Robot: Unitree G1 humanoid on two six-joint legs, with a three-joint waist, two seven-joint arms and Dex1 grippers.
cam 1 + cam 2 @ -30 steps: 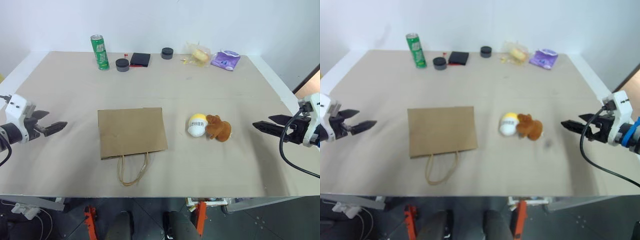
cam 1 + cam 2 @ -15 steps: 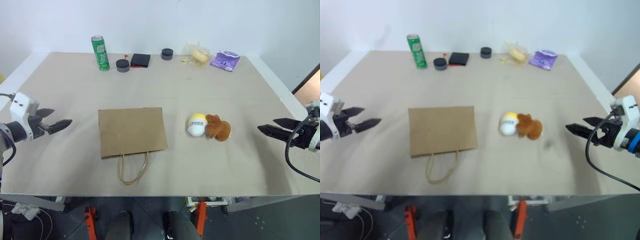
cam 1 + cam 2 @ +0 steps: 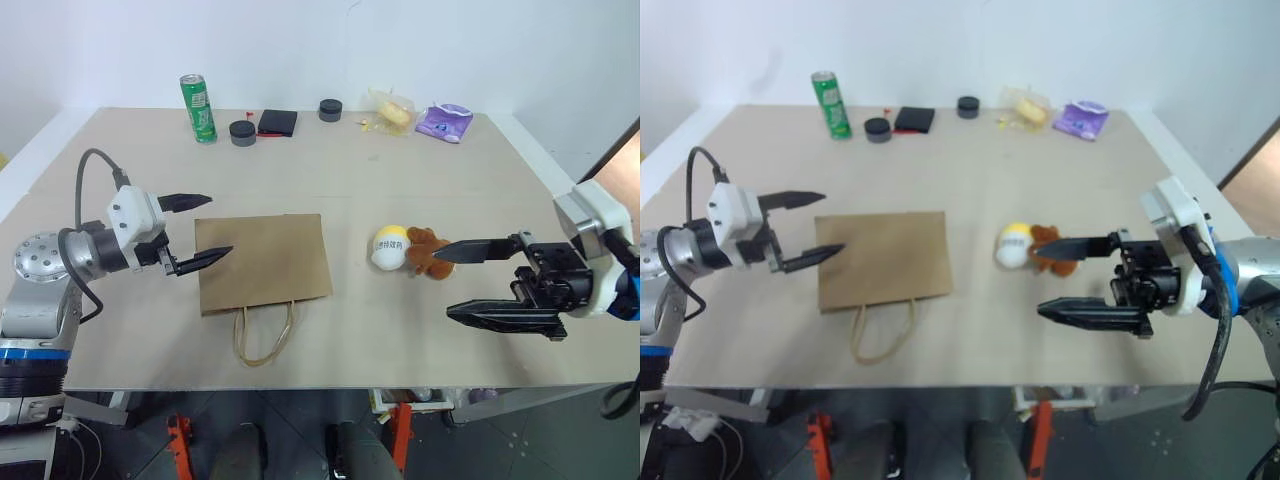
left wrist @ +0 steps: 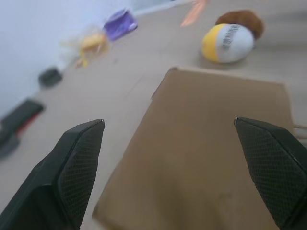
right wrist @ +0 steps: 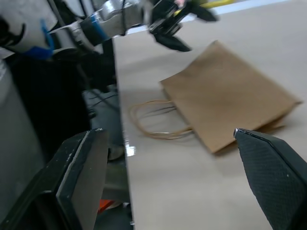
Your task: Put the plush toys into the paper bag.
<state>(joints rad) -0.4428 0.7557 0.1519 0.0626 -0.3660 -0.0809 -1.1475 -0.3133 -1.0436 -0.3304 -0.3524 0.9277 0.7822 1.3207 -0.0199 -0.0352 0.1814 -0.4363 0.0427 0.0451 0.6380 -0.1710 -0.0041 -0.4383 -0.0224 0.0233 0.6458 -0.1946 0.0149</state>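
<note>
Left eye view: tan table (image 3: 330, 170) against white wall (image 3: 300, 40).

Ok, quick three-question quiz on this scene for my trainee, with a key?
1. True or false: the paper bag lies flat on the table.
2. Which plush toy lies nearer the bag: A) brown plush toy B) white and yellow plush toy?
3. Fill in: both the left claw and the right claw are ____.

Key: 1 true; 2 B; 3 open.
</note>
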